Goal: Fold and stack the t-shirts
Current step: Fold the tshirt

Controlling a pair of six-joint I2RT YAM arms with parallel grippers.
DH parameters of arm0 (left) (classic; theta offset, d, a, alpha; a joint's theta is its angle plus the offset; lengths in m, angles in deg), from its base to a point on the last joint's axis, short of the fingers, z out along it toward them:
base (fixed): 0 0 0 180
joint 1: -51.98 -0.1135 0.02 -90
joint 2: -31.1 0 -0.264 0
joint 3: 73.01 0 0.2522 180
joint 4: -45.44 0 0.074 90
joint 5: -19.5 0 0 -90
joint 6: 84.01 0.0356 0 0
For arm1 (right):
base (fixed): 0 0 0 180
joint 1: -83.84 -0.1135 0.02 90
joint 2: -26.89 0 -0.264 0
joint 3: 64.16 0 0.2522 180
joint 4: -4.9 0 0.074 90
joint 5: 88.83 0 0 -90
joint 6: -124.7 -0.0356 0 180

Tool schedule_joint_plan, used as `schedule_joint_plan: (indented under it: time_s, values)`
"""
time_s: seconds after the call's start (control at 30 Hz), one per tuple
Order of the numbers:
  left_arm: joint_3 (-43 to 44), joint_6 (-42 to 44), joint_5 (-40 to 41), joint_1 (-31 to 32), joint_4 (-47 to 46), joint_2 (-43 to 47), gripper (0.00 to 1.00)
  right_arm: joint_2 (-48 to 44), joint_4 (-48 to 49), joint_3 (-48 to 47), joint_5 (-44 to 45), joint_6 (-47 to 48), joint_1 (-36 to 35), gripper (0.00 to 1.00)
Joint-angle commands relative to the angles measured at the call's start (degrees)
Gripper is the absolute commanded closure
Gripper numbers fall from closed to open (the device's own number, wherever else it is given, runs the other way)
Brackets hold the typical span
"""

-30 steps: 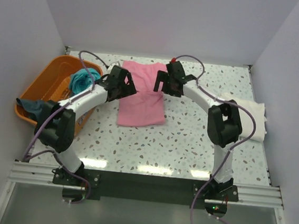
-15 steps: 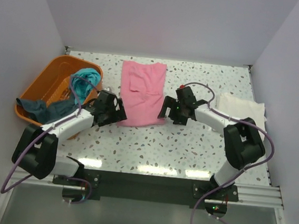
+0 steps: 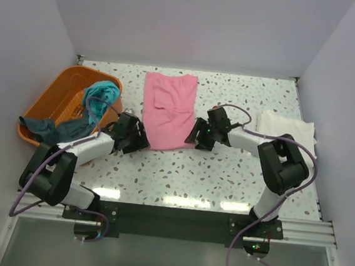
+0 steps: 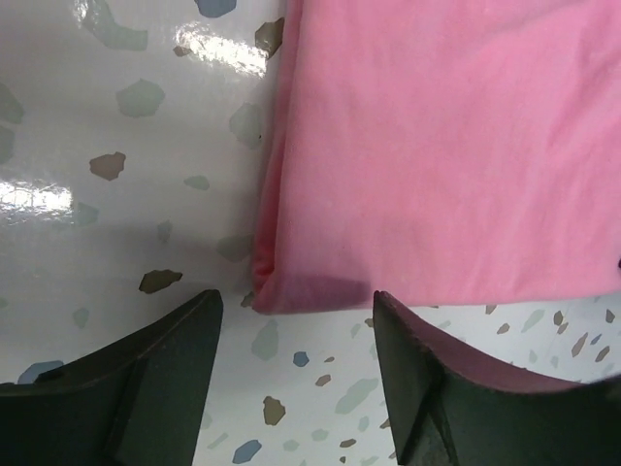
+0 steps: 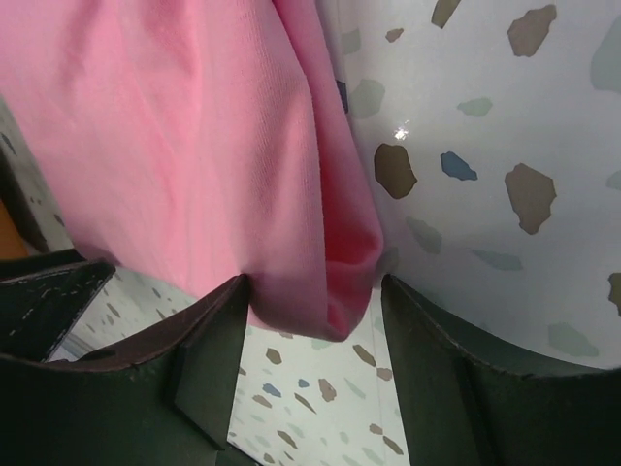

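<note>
**Only two shirts in the basket, two on the table**

Leftmost stands one orange basket [image 3: 52,99]. It holds two of the four t-shirts. The teal shirt [image 3: 101,93] is heaped against its far right rim. The dark slate-blue shirt [image 3: 39,127] hangs over its near rim.

The other two shirts lie on the speckled table [image 3: 211,174]. The pink shirt [image 3: 167,110] is spread mid-table as a long strip running from the back edge toward the arms. The cream-white shirt [image 3: 287,132] lies folded at the right side, well apart from the pink one.

Both arms reach low to the pink shirt's near edge, one at each corner. The left gripper [image 4: 296,303] has its jaws parted, and the near left corner lies just beyond the gap. The right gripper [image 5: 312,286] also has its jaws parted. The near right corner is bunched in the gap and brushes one finger [image 5: 218,330], with no tight pinch to be seen.
</note>
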Motion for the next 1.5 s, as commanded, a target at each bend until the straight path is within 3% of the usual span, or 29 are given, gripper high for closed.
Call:
schedule_joint_plan:
  time_s: [0.0, 0.3, 0.37, 0.4, 0.43, 0.57, 0.67, 0.77, 1.0, 1.1, 1.17, 1.3, 1.47]
  values:
    - [-0.34, 0.01, -0.47, 0.04, -3.79, -2.32, 0.35, 2.37, 2.24, 1.66, -1.35, -1.80, -0.03, 0.39]
    - [-0.86, 0.27, -0.99, -0.04, -5.90, -5.93, 0.66, 2.47, 3.74, 5.00, -1.89, -2.77, -0.03, 0.44]
    - [-1.21, 0.27, -0.91, -0.04, -5.99, -6.11, 0.77, 1.76, 3.13, 5.79, -0.75, -2.68, -0.03, 0.45]
    - [-1.30, 0.36, -0.91, -0.04, -6.16, -6.11, 0.93, 1.15, 2.87, 6.06, -0.39, -2.60, -0.03, 0.50]
    - [-1.39, 0.80, -0.99, -0.04, -6.07, -6.11, 1.00, 0.97, 2.78, 6.76, -0.04, -2.42, -0.12, 0.53]
    - [-3.67, 1.24, -0.99, -0.04, -6.42, -4.27, 1.00, -0.87, 2.86, 8.60, 0.57, -2.07, 0.06, 0.86]
    - [-7.97, 0.98, -5.29, 0.04, -7.56, -0.33, 1.00, -3.86, 2.69, 10.89, 0.31, -1.02, -0.12, 1.00]
    - [-13.25, -0.51, -8.37, 1.53, -7.66, 5.99, 1.00, -10.33, -0.03, 14.75, 0.92, 0.65, -0.91, 1.00]
    - [-17.47, -9.65, -4.77, 17.51, 7.00, 27.26, 1.00, -34.16, -17.04, 24.42, 3.82, 1.36, -7.58, 1.00]
    - [-16.95, -12.81, -3.81, 18.50, 15.43, 37.29, 1.00, -44.45, -22.95, 25.92, 6.38, -0.66, -10.66, 1.00]
    - [-16.51, -13.35, -3.63, 18.50, 15.99, 42.83, 1.00, -49.62, -24.72, 25.75, 6.64, -1.62, -10.76, 1.00]
    - [-13.44, -12.57, -2.06, 18.50, 14.93, 43.64, 1.00, -52.20, -25.79, 22.34, 8.40, -1.89, -10.67, 1.00]
    - [-2.81, -9.31, 4.36, 18.41, 17.22, 34.69, 1.00, -49.40, -27.63, 14.34, 15.15, 1.36, -10.84, 1.00]
